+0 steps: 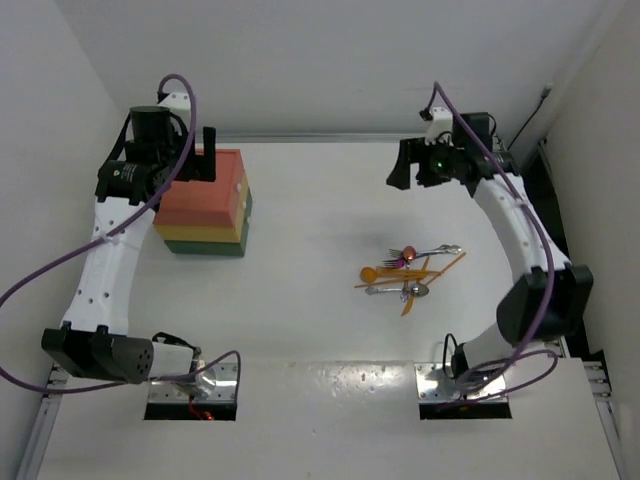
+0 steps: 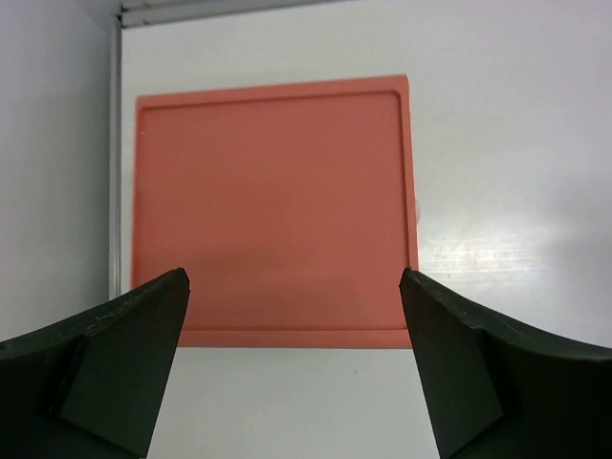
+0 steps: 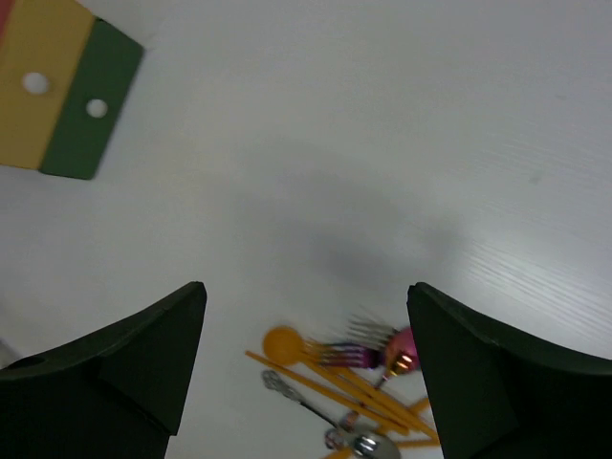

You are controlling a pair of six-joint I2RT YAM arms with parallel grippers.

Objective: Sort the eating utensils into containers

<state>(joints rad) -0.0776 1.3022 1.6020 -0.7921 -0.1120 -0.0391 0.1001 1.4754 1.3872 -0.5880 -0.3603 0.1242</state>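
Two pincers, both spread wide, nothing pinched. First the left pincer (image 2: pixel 294 275), hanging over the containers (image 2: pixel 273 210), with the red-orange top filling the middle of the left wrist view and no utensil on it. Then the right pincer (image 3: pixel 306 287), high over bare worktop (image 3: pixel 459 143), facing the eating utensils (image 3: pixel 349 382) at the bottom edge of the right wrist view. Blurred there, so hard to count.

Seen from above: containers at left centre, stacked red-orange over yellow over dark green, all apparently closed. Utensils well apart from them, right of centre, heaped in one crossed pile. Orange spoon (image 1: pixel 369 273) at the pile's left end, purple fork (image 1: pixel 400 258) on its upper side, silver spoon (image 1: pixel 415 291) on its lower side, the rest orange, red and silver and lying over one another.

Likely trouble:
- Closing on the heap and lifting two or three crossed pieces at once, or flicking neighbours away, because of the overlap.
- Slipping off thin handles lying flat on the worktop, or jamming fingertips into the surface on a low approach.
- With drawers seemingly shut, nowhere to drop anything yet.
- Could drag the whole block when pulling a drawer open, unless braced.
- Could also nudge the stack with the left pincer, so close above it.
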